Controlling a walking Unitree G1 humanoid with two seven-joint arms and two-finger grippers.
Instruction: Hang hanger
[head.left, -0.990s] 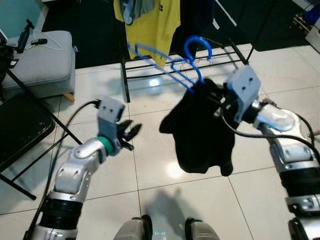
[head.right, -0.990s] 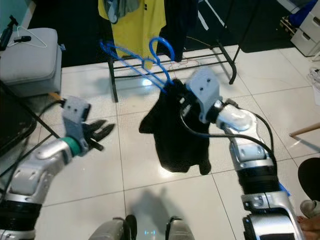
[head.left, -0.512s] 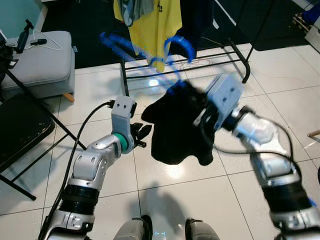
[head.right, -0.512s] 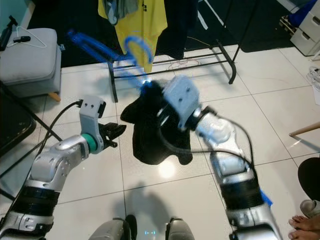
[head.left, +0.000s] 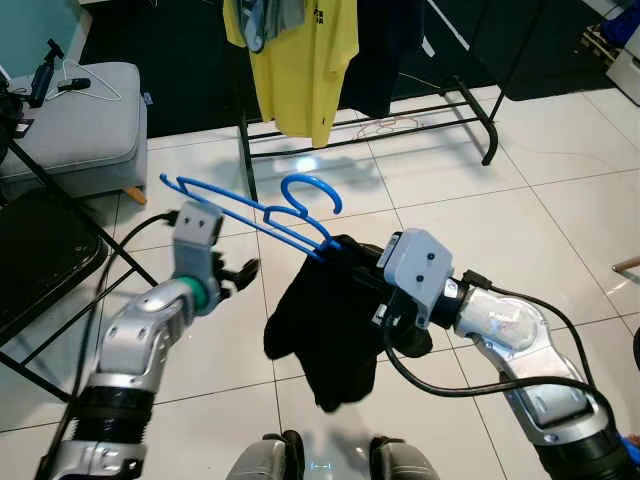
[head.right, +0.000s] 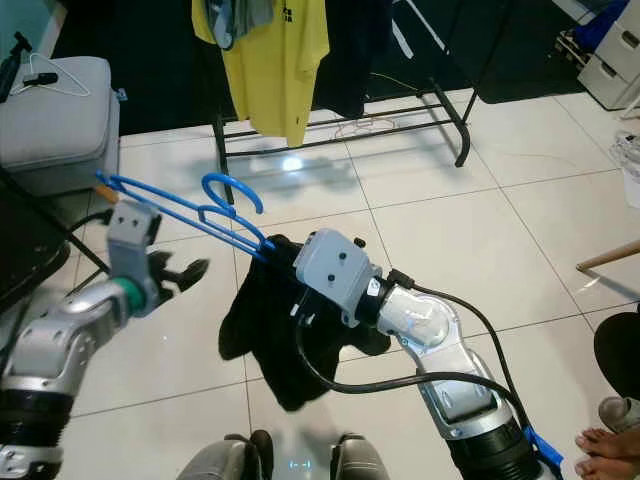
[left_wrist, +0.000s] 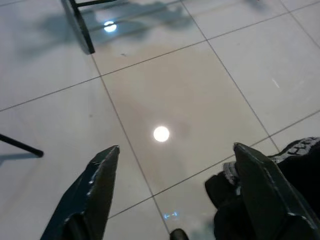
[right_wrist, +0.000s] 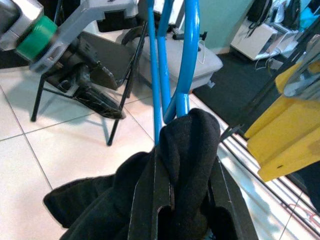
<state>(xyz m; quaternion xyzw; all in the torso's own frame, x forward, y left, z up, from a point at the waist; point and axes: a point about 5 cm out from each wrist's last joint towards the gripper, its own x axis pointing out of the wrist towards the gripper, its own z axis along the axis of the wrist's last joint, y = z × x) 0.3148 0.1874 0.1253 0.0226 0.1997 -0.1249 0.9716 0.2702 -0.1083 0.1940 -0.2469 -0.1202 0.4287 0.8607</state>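
Right gripper (right_wrist: 172, 192): jaws closed tight on bunched black garment (head.left: 330, 335) at the covered shoulder end of the blue hanger (head.left: 265, 210). Hanger held in mid-air over the white tiled floor (head.left: 560, 220), tilted; its hook (head.left: 310, 190) curls upward, its long arm reaches toward the robot's left. Garment droops in a loose clump below the grip, clear of the floor.

Left gripper (left_wrist: 172, 187): jaws spread wide, holding nothing, pointing down at the tiles. It hangs just left of the garment, beneath the hanger's far end, not touching either. A light glare spot sits on the tile between its fingers (left_wrist: 95, 190) in the left wrist view.

Beyond: black clothes rack (head.left: 370, 115) stands on the floor ahead, well apart from the hanger. A yellow T-shirt (head.left: 300, 55) hangs on it, dark clothing beside that. To the robot's left, a grey cushioned stool (head.left: 75, 120) and a black folding chair (head.left: 40, 265).
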